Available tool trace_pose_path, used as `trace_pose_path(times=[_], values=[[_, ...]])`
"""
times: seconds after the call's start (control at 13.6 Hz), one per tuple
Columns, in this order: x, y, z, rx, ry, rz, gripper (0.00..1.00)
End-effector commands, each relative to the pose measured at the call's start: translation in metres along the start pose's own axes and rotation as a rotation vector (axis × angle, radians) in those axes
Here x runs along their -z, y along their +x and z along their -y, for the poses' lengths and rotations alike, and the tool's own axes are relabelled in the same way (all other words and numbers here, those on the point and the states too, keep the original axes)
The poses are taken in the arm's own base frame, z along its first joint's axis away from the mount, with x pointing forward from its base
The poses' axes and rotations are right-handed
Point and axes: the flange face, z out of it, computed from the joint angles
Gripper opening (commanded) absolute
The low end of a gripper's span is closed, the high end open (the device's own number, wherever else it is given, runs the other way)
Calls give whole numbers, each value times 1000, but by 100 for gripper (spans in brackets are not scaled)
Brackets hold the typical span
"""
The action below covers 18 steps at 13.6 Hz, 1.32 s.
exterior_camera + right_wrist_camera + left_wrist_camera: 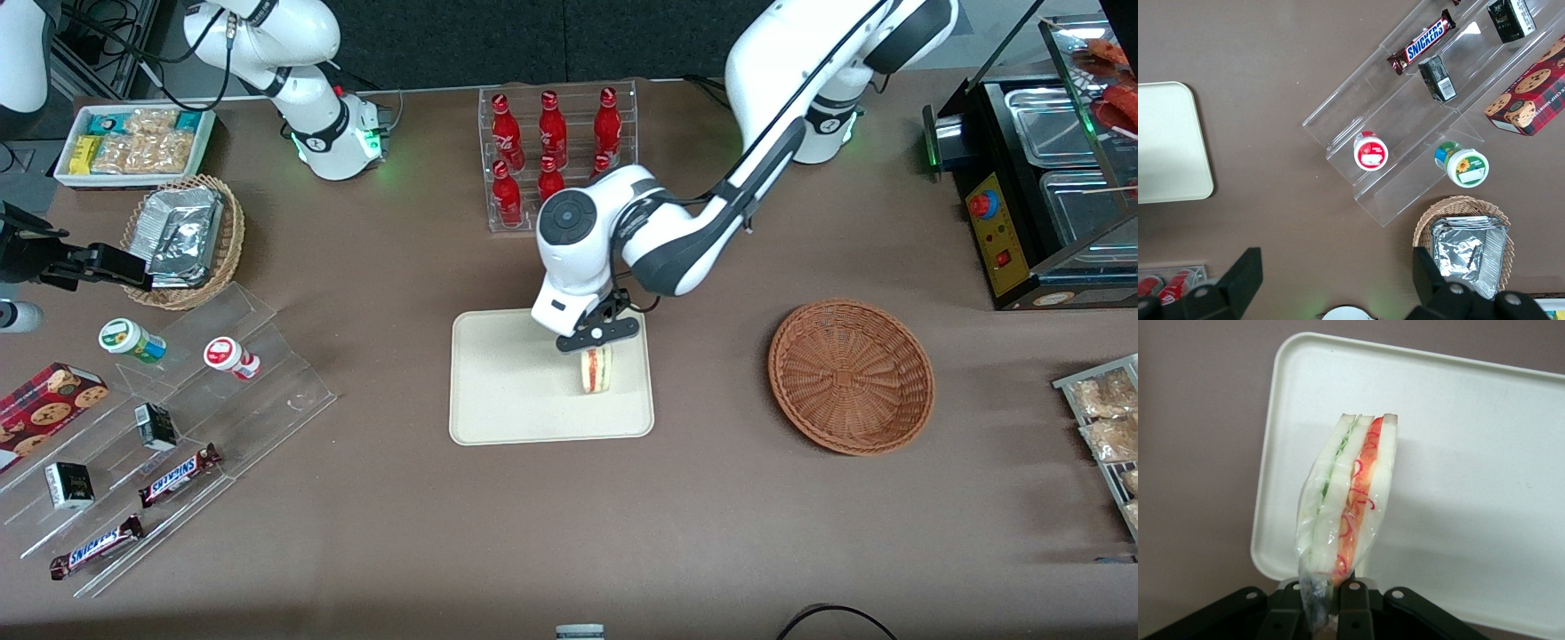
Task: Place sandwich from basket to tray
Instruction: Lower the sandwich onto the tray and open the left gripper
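Note:
The sandwich point(596, 370), a wrapped white-bread wedge with red-orange and green filling, hangs just over the cream tray point(507, 400), near the tray edge that faces the basket. My gripper point(597, 336) is shut on the clear wrapper at the sandwich's top end. In the left wrist view the sandwich point(1346, 500) stands out from the black fingers point(1355, 607) above the tray point(1485, 487); whether it touches the tray I cannot tell. The reddish-brown wicker basket point(851, 375) sits empty on the table beside the tray, toward the working arm's end.
A clear rack of red bottles point(551, 151) stands just past the tray, farther from the front camera. Acrylic steps with snack bars, small boxes and cups point(160, 427) and a tan basket of foil packs point(185, 238) lie toward the parked arm's end. A black food warmer point(1040, 178) stands at the working arm's end.

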Motion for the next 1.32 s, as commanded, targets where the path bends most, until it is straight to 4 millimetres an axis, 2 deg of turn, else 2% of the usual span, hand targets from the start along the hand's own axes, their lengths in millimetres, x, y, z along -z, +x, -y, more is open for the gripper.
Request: trace_pose_path(times=[0.0, 0.29, 0.37, 0.44, 0.51, 0.59, 0.73, 0.88, 1.03, 1.25], values=[[-14, 2, -14, 6, 1, -40, 0], [-40, -4, -25, -23, -5, -52, 0], [-41, -5, -25, -29, 0, -54, 8], [-41, -5, -25, -30, -2, -54, 44], [-40, -5, -25, -32, -1, -56, 88], [-38, -2, -23, -27, -3, -57, 99], [-24, 6, -20, -8, -13, -64, 99], [5, 15, -12, 16, -25, -83, 99], [45, 34, 12, 84, -20, -61, 99], [116, 57, 65, 167, 27, -45, 99]])
